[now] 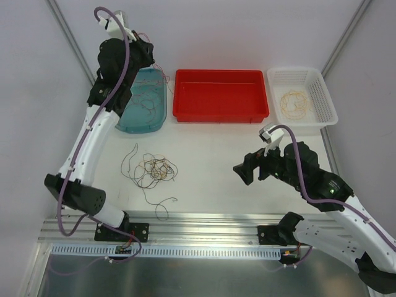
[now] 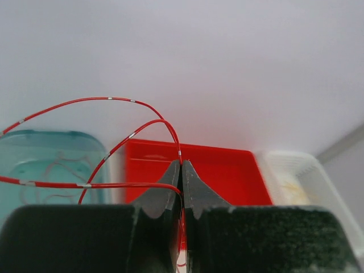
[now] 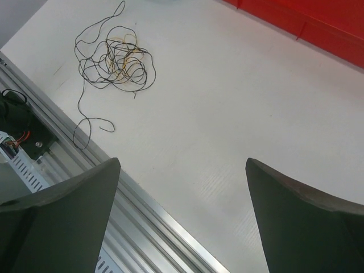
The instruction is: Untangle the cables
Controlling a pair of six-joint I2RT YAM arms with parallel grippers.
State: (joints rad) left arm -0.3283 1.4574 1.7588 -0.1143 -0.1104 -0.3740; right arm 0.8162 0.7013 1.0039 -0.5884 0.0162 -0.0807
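A tangle of dark and yellow cables lies on the white table left of centre; in the right wrist view the same tangle sits at the upper left. My left gripper is raised over the far end of the teal bin, shut on a thin red cable that loops out to the left of its tips. More thin cables lie inside the teal bin. My right gripper hovers over the table right of centre, open and holding nothing.
A red tray stands at the back centre. A white basket at the back right holds a coiled yellow cable. An aluminium rail runs along the table's near edge, close below the right gripper.
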